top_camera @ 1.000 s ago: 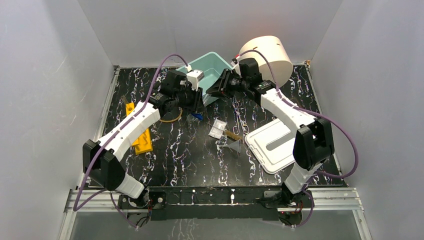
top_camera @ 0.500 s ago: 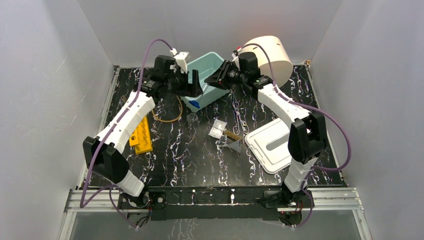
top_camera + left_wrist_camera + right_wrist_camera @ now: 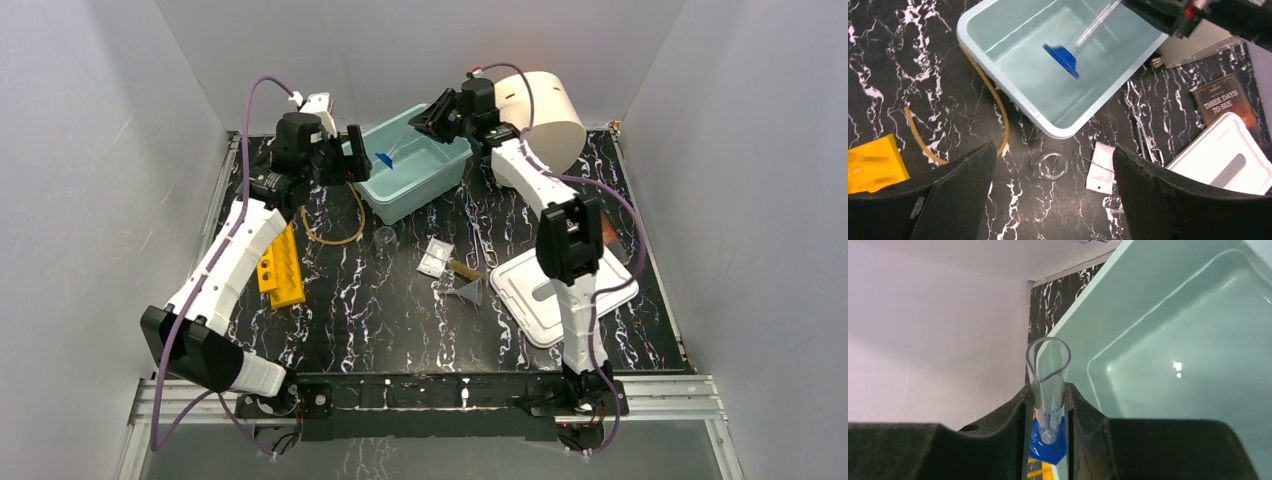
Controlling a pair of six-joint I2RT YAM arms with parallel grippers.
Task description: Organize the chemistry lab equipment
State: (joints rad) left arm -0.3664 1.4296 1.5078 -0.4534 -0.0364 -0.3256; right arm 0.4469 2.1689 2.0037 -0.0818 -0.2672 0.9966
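Right gripper: fingers clamped on the clear measuring cylinder, one pad on each side of the barrel. The spouted open mouth stands out past the fingertips on the camera side. The blue base is at the far end, and the barrel slants down and away from the gripper. The cylinder hangs over the inside of the pale green bin. Whether the base touches the bin floor cannot be told.

Left gripper: jaws wide apart and holding nothing, stationed above the near rim of the bin. The held cylinder lies just beyond its fingertips, inside the bin.

On the table beneath the left gripper:
- A small glass beaker stands upright between the fingers, just outside the bin.
- The amber tubing curves along the bin wall on the left-finger side.
- A yellow rack lies further out on that side.
- A clear packet lies beside the beaker on the right-finger side.
- A white lid and a dark book lie further out on that side.
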